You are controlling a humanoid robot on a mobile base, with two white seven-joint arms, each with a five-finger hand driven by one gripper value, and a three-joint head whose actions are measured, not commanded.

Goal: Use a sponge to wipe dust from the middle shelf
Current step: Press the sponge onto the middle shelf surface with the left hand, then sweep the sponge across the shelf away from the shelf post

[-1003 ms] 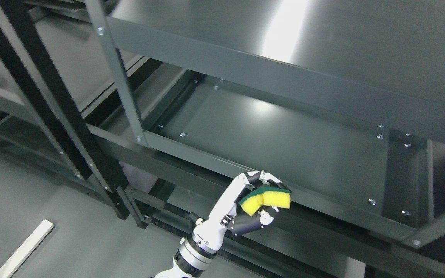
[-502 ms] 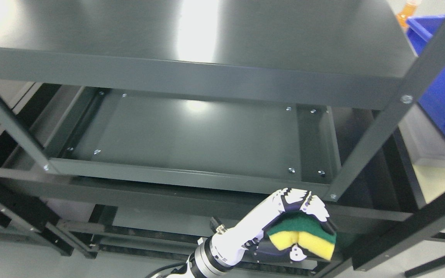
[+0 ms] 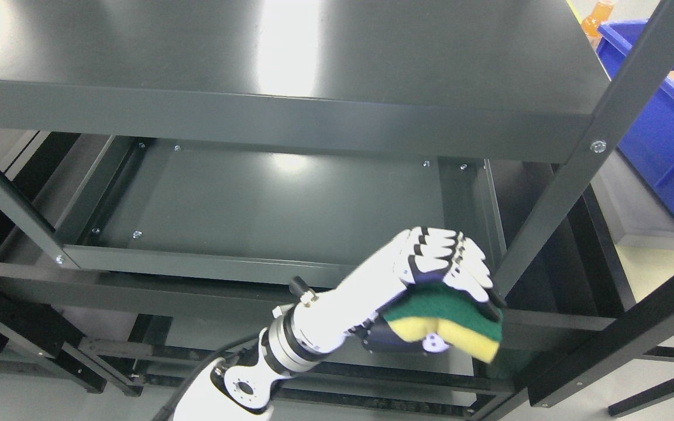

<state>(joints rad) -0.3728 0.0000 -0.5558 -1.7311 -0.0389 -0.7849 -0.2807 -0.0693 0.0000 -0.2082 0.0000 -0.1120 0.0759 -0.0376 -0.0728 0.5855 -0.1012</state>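
We see one arm rising from the bottom edge left of the middle, so we take it for the left arm, and its left hand is curled tightly round a sponge. The white fingers wrap over the top of the sponge and the thumb presses up from beneath, so the sponge is pinched into a bent, folded shape (green scouring side up, yellow foam below). The hand has nothing else in it.

We find the hand and sponge in front of the front rail of the middle shelf, near the shelf's right end and just beside the right front upright of the rack. The sponge hangs at the level of the rail and slightly below it, out in front of the shelf rather than over its surface; we cannot tell whether it touches the rail. The middle shelf itself is a dark metal panel with small screws near its corners and a pale patch of reflected light toward the back.

Above it we see the top shelf, a broad dark sheet with a bright streak of glare. Lower rails of the rack cross behind the forearm. At the upper right, beyond the upright, stands a blue bin, well apart from the hand, with an orange bottle behind it.
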